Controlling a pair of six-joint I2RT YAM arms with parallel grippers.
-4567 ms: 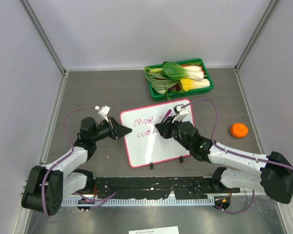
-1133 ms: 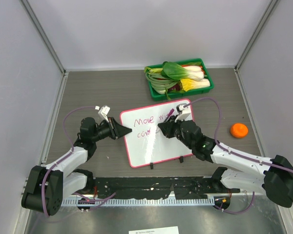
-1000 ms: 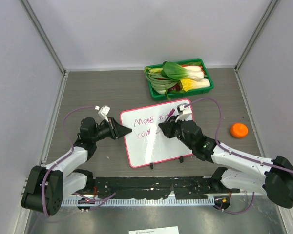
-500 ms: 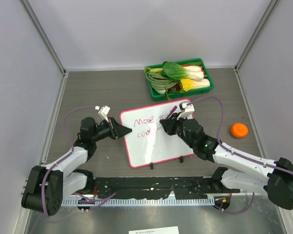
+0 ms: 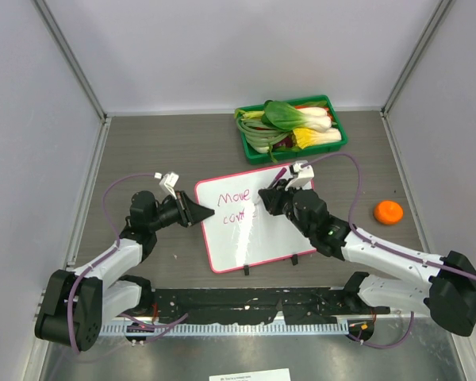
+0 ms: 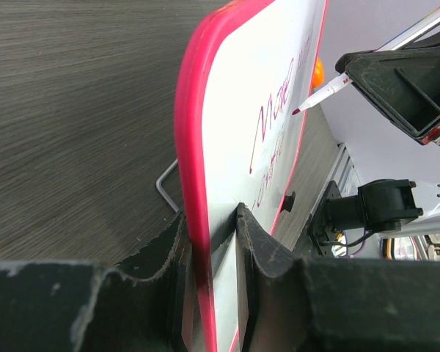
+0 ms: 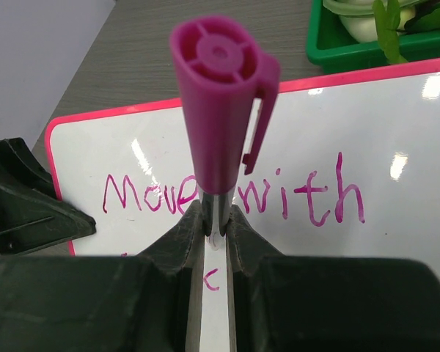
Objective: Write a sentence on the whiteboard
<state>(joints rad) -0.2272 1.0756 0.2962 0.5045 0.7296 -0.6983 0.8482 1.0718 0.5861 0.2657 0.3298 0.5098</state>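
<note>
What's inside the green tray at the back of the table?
The green tray holds leafy greens with white stalks and a yellow piece. A reddish thing lies underneath, mostly covered; I cannot tell what it is.

Cannot read the second line on the whiteboard (image 5: pixel 246 238) from above: partly washed out by glare. From the right wrist, only a "c" past the fingers (image 7: pixel 177 242); marker (image 7: pixel 218 110) tip lost behind its own cap; green tray (image 7: pixel 345 50) cropped at the top edge. From the left wrist, just a sliver of the orange object (image 6: pixel 317 73) behind the board. Paper label (image 5: pixel 250 375): too small to read, cut at the bottom.
</note>
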